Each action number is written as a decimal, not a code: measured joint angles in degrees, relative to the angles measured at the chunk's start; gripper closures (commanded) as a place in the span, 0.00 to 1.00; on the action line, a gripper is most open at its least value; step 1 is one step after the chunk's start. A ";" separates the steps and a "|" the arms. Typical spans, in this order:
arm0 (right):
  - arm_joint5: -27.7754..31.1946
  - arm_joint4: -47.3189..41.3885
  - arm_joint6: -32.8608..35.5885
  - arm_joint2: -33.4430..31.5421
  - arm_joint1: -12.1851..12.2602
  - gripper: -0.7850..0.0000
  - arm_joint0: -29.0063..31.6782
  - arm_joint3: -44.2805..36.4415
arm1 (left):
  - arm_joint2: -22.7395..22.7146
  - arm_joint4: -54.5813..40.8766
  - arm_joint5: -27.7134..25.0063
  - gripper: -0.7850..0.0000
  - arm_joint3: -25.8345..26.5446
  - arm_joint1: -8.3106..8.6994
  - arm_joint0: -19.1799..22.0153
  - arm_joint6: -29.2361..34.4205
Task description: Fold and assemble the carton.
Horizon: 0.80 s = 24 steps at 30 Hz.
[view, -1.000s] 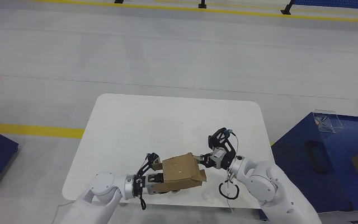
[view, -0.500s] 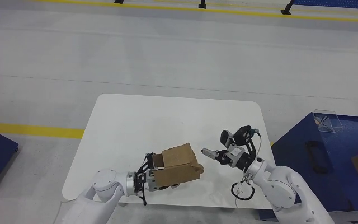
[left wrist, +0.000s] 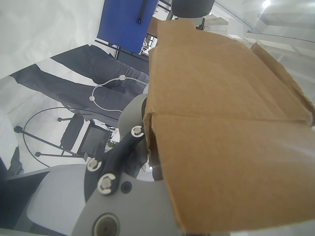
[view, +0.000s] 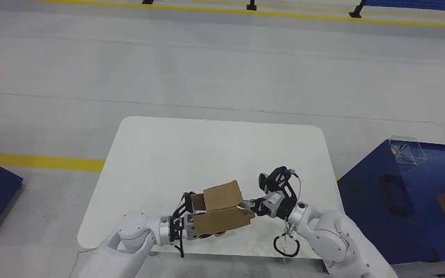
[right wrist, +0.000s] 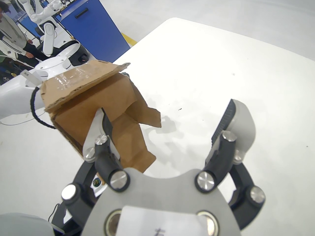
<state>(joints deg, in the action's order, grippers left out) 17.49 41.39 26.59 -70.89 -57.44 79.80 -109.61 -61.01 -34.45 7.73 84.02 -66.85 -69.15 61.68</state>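
1. Spread wide, the right gripper (right wrist: pixel 166 109) sat at the carton's (view: pixel 221 207) right end. One finger (right wrist: pixel 101 124) lay against a loose end flap, and the other finger (right wrist: pixel 233 116) hung over bare table (view: pixel 208 146), touching nothing.
2. At the opposite end, the left gripper (view: pixel 186 222) was clamped on the carton, holding it tilted with its body lifted above the tabletop.
3. Both forearms angled inward over the table's near edge, with the wrists low.
4. The carton hung close to that near edge, its end flaps unfolded and one jutting out along the top.
5. A broad stretch of white tabletop ran from the carton to the far edge.
6. A blue cabinet (view: pixel 407 201) stood just beyond the table's right side.
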 measured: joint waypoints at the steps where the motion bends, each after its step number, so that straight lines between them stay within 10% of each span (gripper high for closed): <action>1: 0.09 -0.15 0.05 0.03 -0.03 0.00 -0.07 0.11 | -0.02 0.09 -0.24 1.00 0.06 0.03 -0.05 0.06; 24: 6.22 -0.87 -0.81 -0.23 -0.22 0.00 0.41 1.72 | 0.25 1.05 -1.85 1.00 0.06 0.25 -0.53 -0.45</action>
<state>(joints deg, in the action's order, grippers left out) 23.71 40.52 25.78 -71.12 -57.66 80.20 -107.89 -60.75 -33.41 5.87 84.07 -66.60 -69.68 61.23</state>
